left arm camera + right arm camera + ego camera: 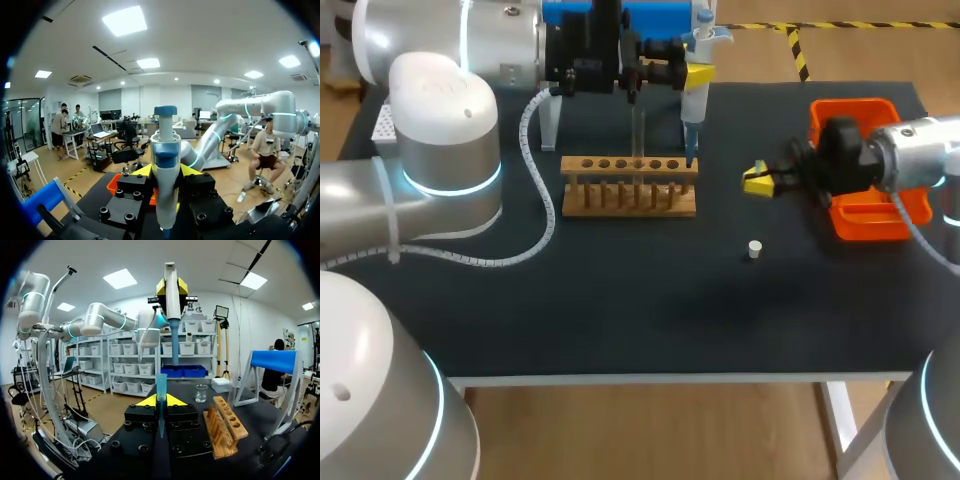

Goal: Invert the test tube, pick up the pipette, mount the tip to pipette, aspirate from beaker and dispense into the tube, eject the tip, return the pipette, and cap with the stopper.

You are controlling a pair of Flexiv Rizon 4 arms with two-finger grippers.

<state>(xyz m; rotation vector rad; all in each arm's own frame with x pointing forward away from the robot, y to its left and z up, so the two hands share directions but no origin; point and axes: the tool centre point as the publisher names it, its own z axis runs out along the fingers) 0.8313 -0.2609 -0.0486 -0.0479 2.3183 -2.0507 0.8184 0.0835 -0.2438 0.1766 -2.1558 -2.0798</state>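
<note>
Left gripper (166, 171) is up over the far middle of the bench (620, 300), fingers clamped on the barrel of the pipette (165, 150) from both sides, only the barrel between them. The pipette is upright, plunger on top, nozzle down, hanging high over the bench, well above the height of the wooden rack (630, 185). Upright makes sense: the nozzle has to press straight down into a tip. Right gripper (161, 401) is well up over the bench, right of the rack and pointing toward it. Its fingers are nearly together, pinched on a pale blue pipette tip (161, 382) that stands upright between them, wide end up. I judge it is offered as a socket for the nozzle. From the right wrist, the pipette hangs ahead of and above the tip, roughly in line but clear of it, so the tip is not yet mounted. Test tube (638, 138) stands in a middle hole of the rack; which end is up I cannot tell. Beaker (201, 392) sits ahead of the right gripper, beyond the rack. Stopper (754, 249) lies alone toward the front edge, right of middle, near the right gripper but apart from it, presumably waiting for the capping step. Orange tray (855, 108) is by the right edge, partly under my right arm. Blue stand (665, 12) is at the far edge behind the left gripper, probably where the pipette goes back.
</note>
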